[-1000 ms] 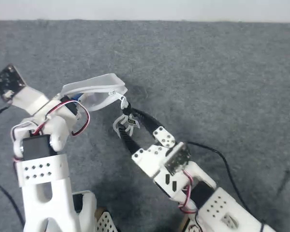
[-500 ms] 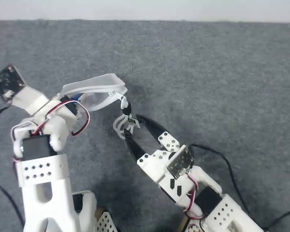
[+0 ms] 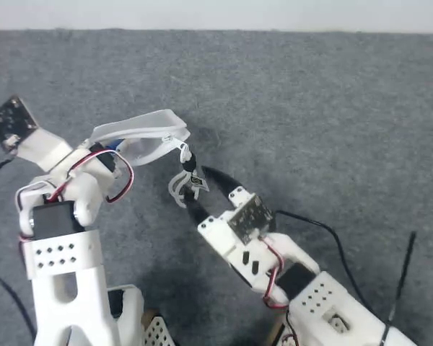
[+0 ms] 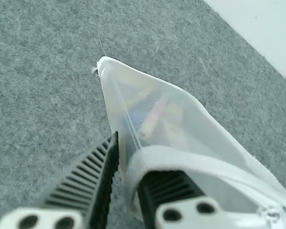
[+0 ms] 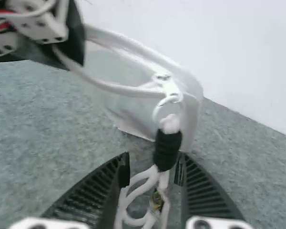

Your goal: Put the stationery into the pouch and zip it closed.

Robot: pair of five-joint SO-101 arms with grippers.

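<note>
Pouch (image 3: pixel 141 135), stationery (image 4: pixel 150 117) inside, hangs over the table (image 3: pixel 332 108) toward its left edge, its rim pinched in the closed left gripper (image 4: pixel 126 152). Right gripper (image 5: pixel 151 158), jaws slightly apart, straddles the zipper pull (image 5: pixel 167 143).

Left gripper (image 3: pixel 114 153) holds the see-through pouch (image 3: pixel 148 138) up around 10 o'clock on the grey mat (image 3: pixel 310 108). Its zipper pull (image 3: pixel 188 163) dangles toward 5 o'clock, with the right gripper (image 3: pixel 196 189) straddling it.

Grey coarse-fibre felt mat (image 3: pixel 310 108) underneath everything, lying flat, running edge to edge. Meets plain white wall strip (image 3: pixel 216 14) along far side, straight seam, nothing standing on it.
</note>
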